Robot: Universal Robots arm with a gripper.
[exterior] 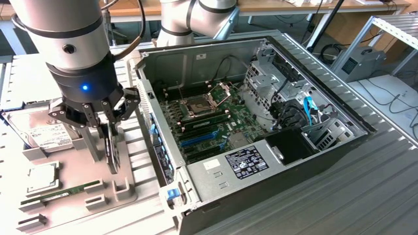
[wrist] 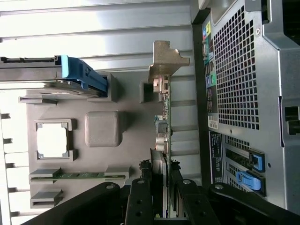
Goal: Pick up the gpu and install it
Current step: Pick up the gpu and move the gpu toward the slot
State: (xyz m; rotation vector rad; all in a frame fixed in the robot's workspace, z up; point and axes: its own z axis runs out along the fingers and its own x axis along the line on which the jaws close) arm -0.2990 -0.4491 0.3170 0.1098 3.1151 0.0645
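The gpu [exterior: 113, 159] is a thin black card held on edge above the grey parts holder [exterior: 128, 190], on the exterior view's left beside the open computer case [exterior: 216, 169]. My gripper [exterior: 106, 144] reaches down over it, and its fingers are shut on the card's upper part. In the wrist view the gpu [wrist: 165, 117] appears edge-on, with its pale metal bracket [wrist: 164, 58] at the far end. My gripper [wrist: 162, 171] clamps the card from both sides there. The motherboard [exterior: 209, 122] lies exposed in the case, with a blue slot [exterior: 199, 138] near its front.
The holder carries a silver hard drive [exterior: 46, 134], a square processor [exterior: 40, 177] and a green memory stick [exterior: 62, 192]. The case's side wall [exterior: 153, 127] rises close beside the gripper. Cables and drive cages [exterior: 294, 107] crowd the case's far side.
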